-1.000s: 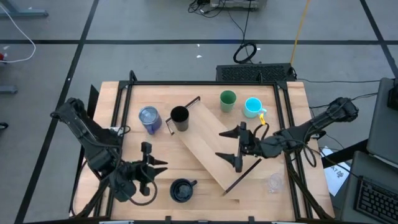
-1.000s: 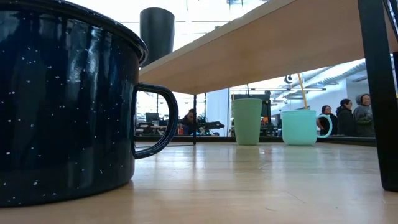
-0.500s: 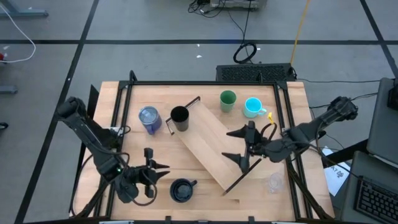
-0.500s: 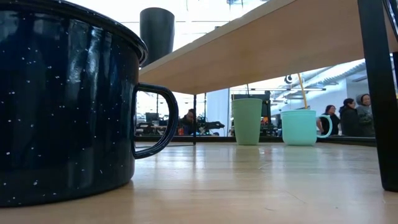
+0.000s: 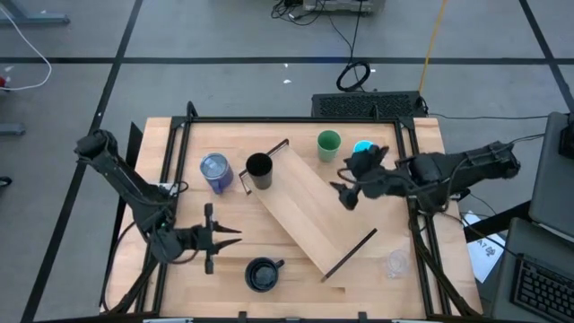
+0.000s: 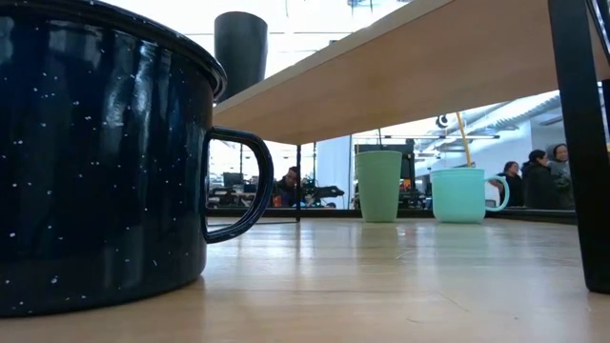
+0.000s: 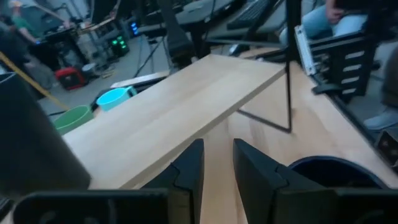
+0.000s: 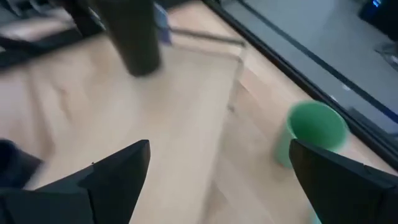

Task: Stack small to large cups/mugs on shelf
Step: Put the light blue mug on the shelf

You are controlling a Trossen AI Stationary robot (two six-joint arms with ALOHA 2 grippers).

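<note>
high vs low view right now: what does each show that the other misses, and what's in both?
Only high: both arms, left gripper narrowly open, right gripper open over the cyan mug, purple tumbler, clear glass cup. Only low: people in the room behind. Both: navy mug, black cup, green cup, cyan mug, shelf.

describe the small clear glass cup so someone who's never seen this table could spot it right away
Start from the light-wood shelf lying diagonally across the middle of the table in the high view, and follow it to its near, right-hand end with the thin dark bracket. Just beyond that end, near the table's right edge, stands the small clear glass cup. It stands alone there and is see-through and colourless, unlike every other cup.
</note>
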